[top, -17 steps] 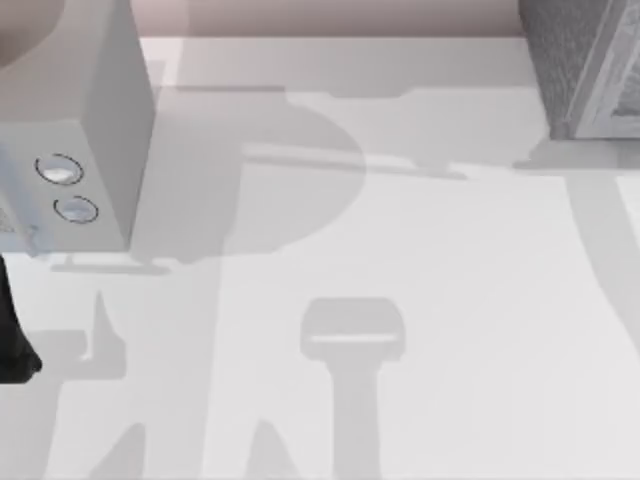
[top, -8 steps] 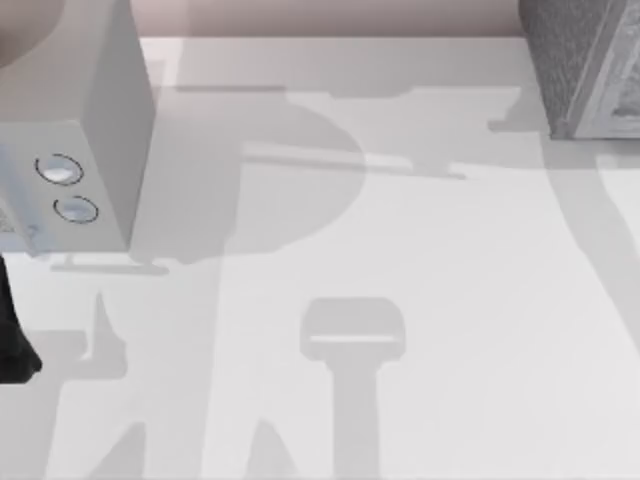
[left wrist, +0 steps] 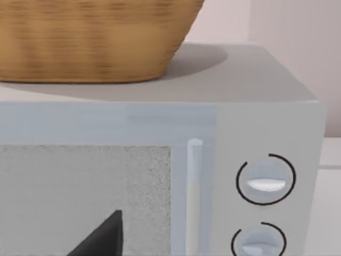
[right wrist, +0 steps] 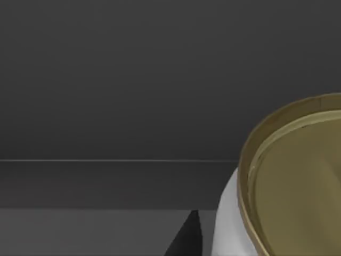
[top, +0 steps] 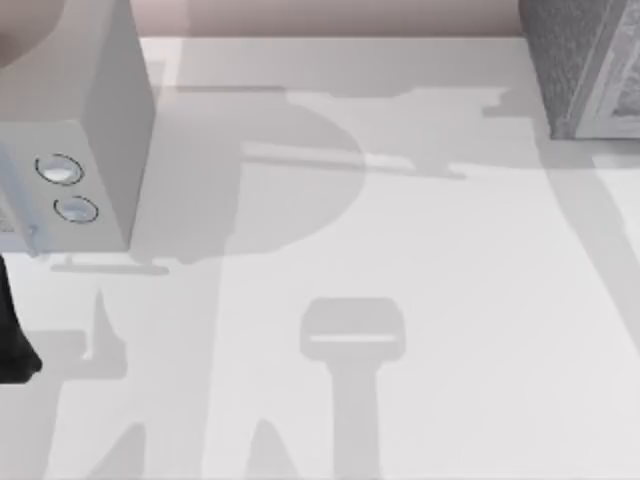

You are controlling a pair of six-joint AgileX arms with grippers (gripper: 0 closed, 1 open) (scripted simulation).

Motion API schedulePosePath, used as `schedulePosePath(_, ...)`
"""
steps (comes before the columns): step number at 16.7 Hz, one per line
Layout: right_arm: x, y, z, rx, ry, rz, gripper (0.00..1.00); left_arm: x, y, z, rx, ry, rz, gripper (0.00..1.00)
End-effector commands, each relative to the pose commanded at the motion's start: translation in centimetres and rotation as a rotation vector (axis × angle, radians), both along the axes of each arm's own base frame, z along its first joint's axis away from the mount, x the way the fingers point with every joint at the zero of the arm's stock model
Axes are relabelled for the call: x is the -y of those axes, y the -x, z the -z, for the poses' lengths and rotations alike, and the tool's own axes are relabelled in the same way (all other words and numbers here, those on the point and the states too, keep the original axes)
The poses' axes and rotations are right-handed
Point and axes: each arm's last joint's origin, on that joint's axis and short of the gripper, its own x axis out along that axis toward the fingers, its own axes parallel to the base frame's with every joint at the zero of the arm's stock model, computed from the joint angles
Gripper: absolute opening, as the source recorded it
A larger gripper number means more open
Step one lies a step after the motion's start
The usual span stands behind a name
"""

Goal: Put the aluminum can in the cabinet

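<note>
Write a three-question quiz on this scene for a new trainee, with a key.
1. True or false: a wicker basket sits on top of the microwave.
2. How many round knobs does the microwave front show in the left wrist view?
3. In the right wrist view, what is close to the camera? A) a can with a gold-coloured rim and white side, B) a red mug, C) a blue plate.

Key
1. True. The basket rests on the microwave's flat top.
2. Two, an upper knob and a lower knob, beside the door handle.
3. A. The can stands against a dark grey background.
</note>
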Motion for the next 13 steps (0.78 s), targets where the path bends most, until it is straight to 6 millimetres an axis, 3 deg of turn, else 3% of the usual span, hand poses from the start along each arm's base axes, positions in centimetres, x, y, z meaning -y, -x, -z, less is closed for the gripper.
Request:
schedulePosePath(7, -0.3, -7.2, -2.5, 0.018, -0.004, -0.006, 0.0, 0.0, 0.0, 0.0, 0.0, 0.0, 0.0, 1.0)
schedulePosePath(13, 0.3, -11.8, -1.9, 0.028, -0.005, -0.002, 0.0, 0.0, 0.0, 0.0, 0.0, 0.0, 0.0, 1.0)
